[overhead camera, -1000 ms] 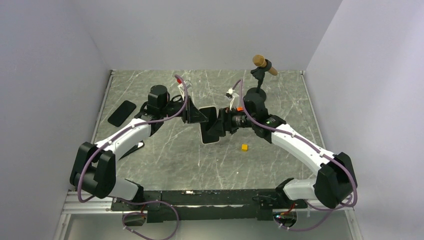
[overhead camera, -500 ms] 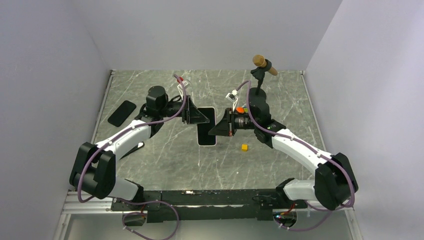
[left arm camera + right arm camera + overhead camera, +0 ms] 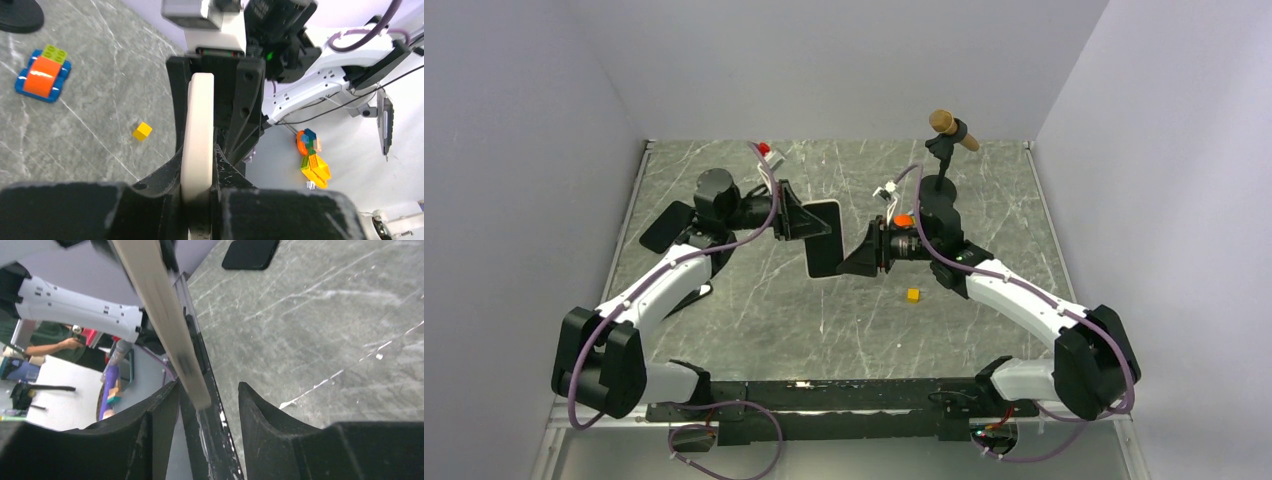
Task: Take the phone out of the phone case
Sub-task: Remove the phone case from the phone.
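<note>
The grey, stone-look table (image 3: 984, 180) has two arms reaching in over it, and they meet above the middle. Between them, up off the table, is the phone case (image 3: 826, 218). It is white, thin and flat, with round corners, and it hangs tipped at a slant. The left hand (image 3: 796, 222) pinches the top part of the case from the side, with its fingers pressed tight on both flat faces. The phone (image 3: 824, 262) is the black part, and it sits inside the case. The right hand (image 3: 859, 260) is spread around the white lower edge. One finger is just beside it and the other stands apart. A black flat slab (image 3: 667, 226) lies on the table near the left wall. A small orange and blue toy car (image 3: 42, 75) sits behind the right hand. A tiny yellow block (image 3: 912, 295) lies close by.
</note>
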Tool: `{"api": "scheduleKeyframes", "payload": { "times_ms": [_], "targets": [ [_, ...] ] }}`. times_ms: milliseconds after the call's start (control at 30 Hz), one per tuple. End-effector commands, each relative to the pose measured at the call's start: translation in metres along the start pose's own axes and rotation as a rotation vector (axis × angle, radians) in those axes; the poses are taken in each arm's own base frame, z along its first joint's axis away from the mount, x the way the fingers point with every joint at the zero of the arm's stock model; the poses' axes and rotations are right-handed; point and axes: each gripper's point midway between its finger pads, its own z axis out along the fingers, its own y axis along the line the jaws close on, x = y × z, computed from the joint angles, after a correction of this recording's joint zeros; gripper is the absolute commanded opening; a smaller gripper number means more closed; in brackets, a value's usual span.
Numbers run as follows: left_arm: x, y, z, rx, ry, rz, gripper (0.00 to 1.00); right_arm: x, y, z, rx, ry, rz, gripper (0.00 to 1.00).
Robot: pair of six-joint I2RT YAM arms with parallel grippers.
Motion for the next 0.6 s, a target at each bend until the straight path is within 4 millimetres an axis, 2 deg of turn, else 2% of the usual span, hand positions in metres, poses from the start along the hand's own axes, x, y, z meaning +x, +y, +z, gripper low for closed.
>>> {"api": "scheduleKeyframes", "payload": {
  "times_ms": [0,167,433,567],
  "targets": [
    [-0.025,-0.025,-0.012,0.106,-0.045,0.096,0.00,0.008,0.025,-0.009,-0.115,0.001,-0.102,0.50],
    [-0.023,-0.033,-0.012,0.172,-0.033,0.078,0.00,0.010,0.034,-0.010,-0.173,0.011,-0.142,0.41],
    [-0.022,-0.034,-0.012,0.183,-0.029,0.076,0.00,-0.003,0.039,-0.005,-0.209,-0.016,-0.167,0.41],
    [-0.021,-0.037,-0.011,0.199,-0.022,0.048,0.00,-0.002,0.041,-0.002,-0.225,0.005,-0.189,0.27]
  ]
}}
